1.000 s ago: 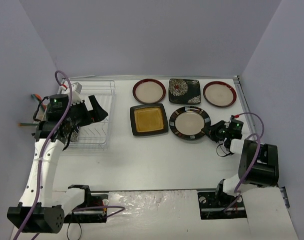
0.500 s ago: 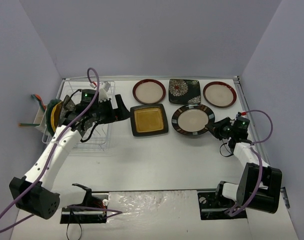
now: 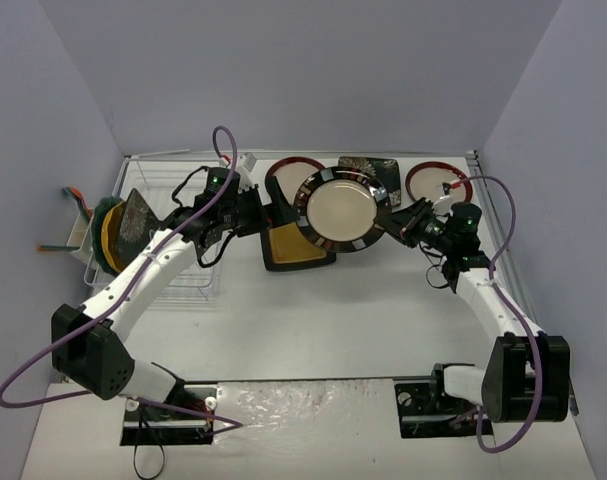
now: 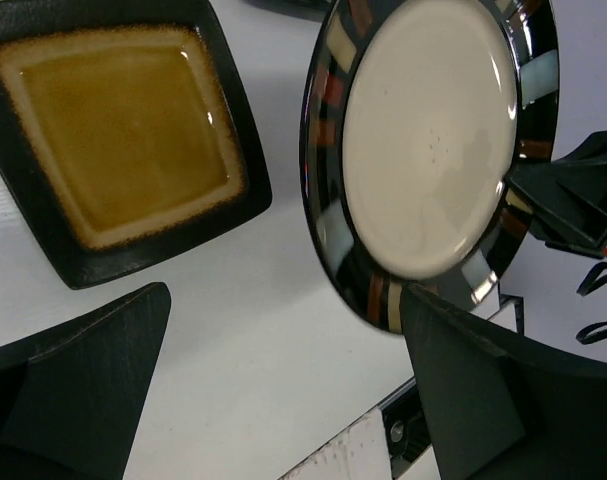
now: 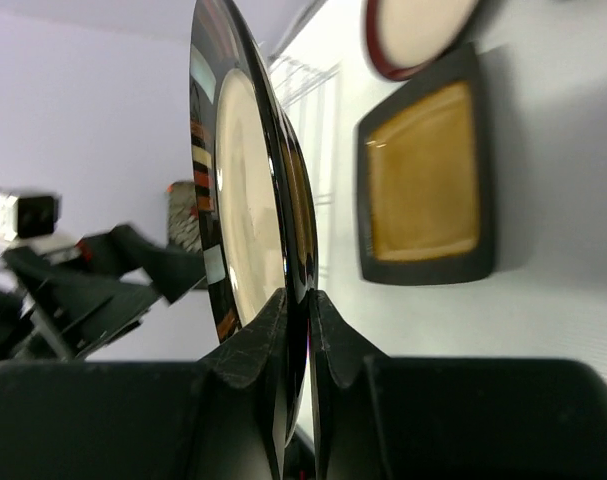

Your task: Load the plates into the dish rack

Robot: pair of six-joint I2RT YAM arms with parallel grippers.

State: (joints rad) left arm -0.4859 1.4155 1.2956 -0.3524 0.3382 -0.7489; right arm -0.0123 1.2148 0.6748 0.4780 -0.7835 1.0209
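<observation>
My right gripper (image 3: pixel 408 222) is shut on the rim of a round cream plate with a dark striped rim (image 3: pixel 343 208) and holds it raised, tilted on edge; the right wrist view (image 5: pixel 296 300) shows both fingers pinching its rim (image 5: pixel 245 190). My left gripper (image 3: pixel 268 215) is open at the plate's left edge. In the left wrist view (image 4: pixel 283 300) the plate's rim (image 4: pixel 433 140) lies against the right fingertip (image 4: pixel 453 340), with nothing between the jaws. The dish rack (image 3: pixel 173 185) stands at the left, with teal (image 3: pixel 108 215), yellow (image 3: pixel 111 242) and black floral (image 3: pixel 135 218) plates standing in it.
A square black-amber plate (image 3: pixel 298 250) lies on the table under the arms, also in the left wrist view (image 4: pixel 123 130). Two red-rimmed round plates (image 3: pixel 283 178) (image 3: pixel 438 182) and a black floral square plate (image 3: pixel 375 168) lie at the back. A caddy (image 3: pixel 81 232) hangs on the rack's left side.
</observation>
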